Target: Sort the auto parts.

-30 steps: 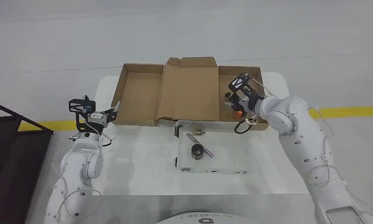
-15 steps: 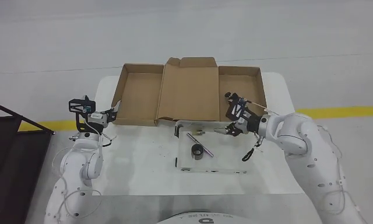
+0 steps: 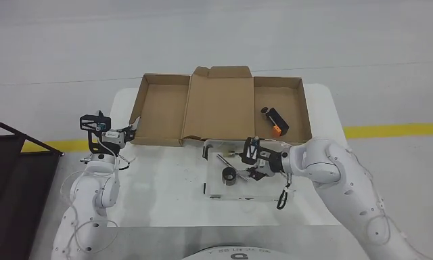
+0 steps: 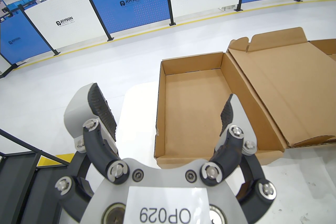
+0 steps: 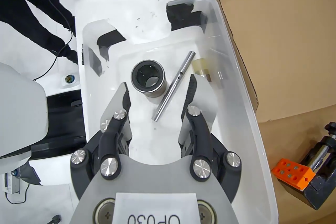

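A clear plastic tray (image 5: 236, 93) (image 3: 270, 194) holds a metal cylinder sleeve (image 5: 149, 77) (image 3: 230, 175), a thin steel rod (image 5: 173, 86) (image 3: 232, 167) and a small pale fitting (image 5: 201, 68) (image 3: 232, 152). My right gripper (image 5: 159, 89) (image 3: 252, 166) hangs open just above the tray, its fingers either side of the rod and sleeve, holding nothing. A black and orange clamp part (image 3: 274, 120) (image 5: 307, 172) lies in the right compartment of the open cardboard box (image 3: 220, 104). My left gripper (image 4: 164, 107) (image 3: 132, 128) stands open and empty beside the box's left compartment (image 4: 194, 109).
The box lid (image 3: 218, 107) lies flat between the two compartments, just behind the tray. A black frame (image 3: 17, 162) stands off the table's left edge. Free tabletop lies left of the tray (image 3: 162, 179).
My right arm has swung from the box's right compartment, where the clamp part now lies released, to over the tray. The left arm has kept still.
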`<move>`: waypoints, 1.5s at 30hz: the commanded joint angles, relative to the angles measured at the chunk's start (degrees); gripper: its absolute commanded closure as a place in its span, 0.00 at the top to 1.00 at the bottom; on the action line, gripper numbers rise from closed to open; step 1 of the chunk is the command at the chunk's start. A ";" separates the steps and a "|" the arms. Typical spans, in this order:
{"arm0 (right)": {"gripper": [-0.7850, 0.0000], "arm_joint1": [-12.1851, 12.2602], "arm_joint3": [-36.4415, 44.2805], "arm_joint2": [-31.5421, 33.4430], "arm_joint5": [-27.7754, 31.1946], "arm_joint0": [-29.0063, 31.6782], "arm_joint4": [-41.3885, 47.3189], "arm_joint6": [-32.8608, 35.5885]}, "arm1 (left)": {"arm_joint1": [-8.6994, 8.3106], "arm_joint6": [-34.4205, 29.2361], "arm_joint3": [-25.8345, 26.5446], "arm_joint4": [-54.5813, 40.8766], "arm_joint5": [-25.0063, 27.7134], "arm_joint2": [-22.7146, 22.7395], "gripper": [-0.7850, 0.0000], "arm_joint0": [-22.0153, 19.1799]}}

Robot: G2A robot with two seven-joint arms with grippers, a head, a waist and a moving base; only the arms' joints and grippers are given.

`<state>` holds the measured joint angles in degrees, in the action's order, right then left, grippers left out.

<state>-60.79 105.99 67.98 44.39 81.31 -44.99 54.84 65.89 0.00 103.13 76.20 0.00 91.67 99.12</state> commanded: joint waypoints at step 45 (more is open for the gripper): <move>0.00 0.04 -4.15 -12.98 -6.67 -8.76 1.58 2.88 | 0.00 0.00 0.00 0.00 0.00 0.00 1.00 0.00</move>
<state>-61.03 101.27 54.05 36.94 71.98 -43.71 58.45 65.89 0.00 103.13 76.20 0.00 91.67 99.12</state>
